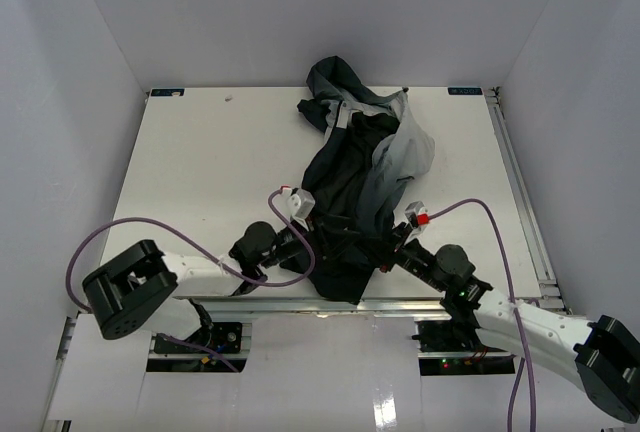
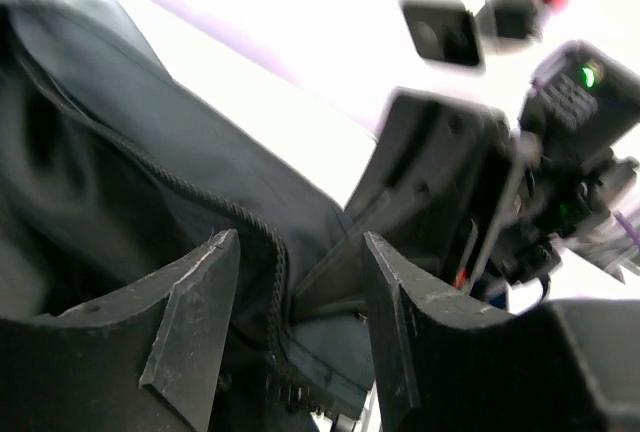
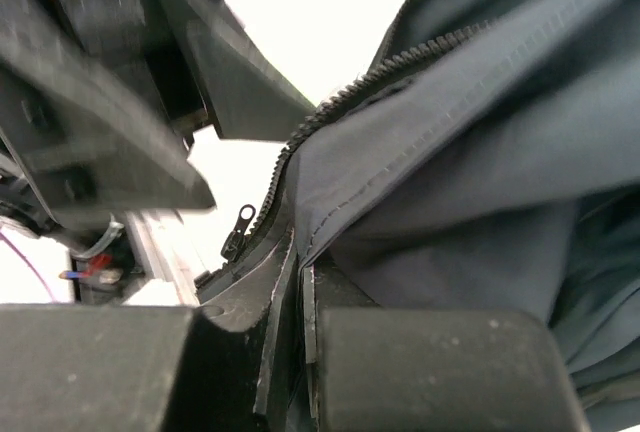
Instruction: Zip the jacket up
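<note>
The dark navy jacket [image 1: 350, 182] with grey panels lies from the back middle of the table to the near edge, hood at the back. My right gripper [image 1: 393, 244] is at the hem's right side. In the right wrist view it [image 3: 300, 292] is shut on the jacket's front edge [image 3: 430, 152], beside the zipper teeth. The slider with its pull tab [image 3: 238, 229] hangs just left of the fingers. My left gripper [image 1: 303, 224] is next to my right gripper. In the left wrist view it [image 2: 300, 322] is open, with the same zipper edge [image 2: 272, 282] between its fingers.
The white table [image 1: 200, 162] has a raised metal rail [image 1: 520, 192] along its right side and a rail along the near edge. The right arm's black body [image 2: 440, 182] stands close in front of the left gripper. Purple cables loop over the table by both wrists.
</note>
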{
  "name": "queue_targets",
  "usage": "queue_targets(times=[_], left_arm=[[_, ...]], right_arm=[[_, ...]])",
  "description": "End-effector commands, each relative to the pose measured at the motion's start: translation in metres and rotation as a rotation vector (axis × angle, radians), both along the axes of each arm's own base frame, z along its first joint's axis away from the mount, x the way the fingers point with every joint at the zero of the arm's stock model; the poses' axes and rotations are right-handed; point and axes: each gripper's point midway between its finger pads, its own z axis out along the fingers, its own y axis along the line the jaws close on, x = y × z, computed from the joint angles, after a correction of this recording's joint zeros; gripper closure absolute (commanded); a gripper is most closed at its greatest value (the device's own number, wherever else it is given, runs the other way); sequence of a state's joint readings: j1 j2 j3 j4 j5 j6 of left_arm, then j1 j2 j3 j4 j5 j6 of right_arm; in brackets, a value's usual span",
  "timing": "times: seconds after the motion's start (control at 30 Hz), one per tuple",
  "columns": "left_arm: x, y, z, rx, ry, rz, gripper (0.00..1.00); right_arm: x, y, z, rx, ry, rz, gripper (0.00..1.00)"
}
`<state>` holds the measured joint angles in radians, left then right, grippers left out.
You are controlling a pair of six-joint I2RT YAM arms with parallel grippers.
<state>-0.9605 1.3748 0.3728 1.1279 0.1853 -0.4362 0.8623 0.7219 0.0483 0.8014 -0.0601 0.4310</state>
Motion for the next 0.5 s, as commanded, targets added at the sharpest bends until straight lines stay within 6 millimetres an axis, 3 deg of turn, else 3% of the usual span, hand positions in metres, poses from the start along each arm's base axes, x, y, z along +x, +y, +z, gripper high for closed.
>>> queue_targets(times=[0.0,0.1,0.2,0.47], left_arm=[[0.02,0.003,0.019,0.14,0.039,0.098,0.38],[0.023,0.015,0.016,0.201,0.082,0.152,0.36],[0.02,0.024,0.017,0.229,0.102,0.164,0.35],[0.019,0.022,0.021,0.264,0.075,0.146,0.38]], right_arm=[[0.01,-0.014,0.028,-0.011,-0.278,-0.077,0.92],[0.01,-0.025,0.018,-0.022,-0.308,-0.119,0.92],[0.01,-0.034,0.025,0.007,-0.383,-0.154,0.92],[0.01,-0.03,0.037,-0.008,-0.444,-0.14,0.92]])
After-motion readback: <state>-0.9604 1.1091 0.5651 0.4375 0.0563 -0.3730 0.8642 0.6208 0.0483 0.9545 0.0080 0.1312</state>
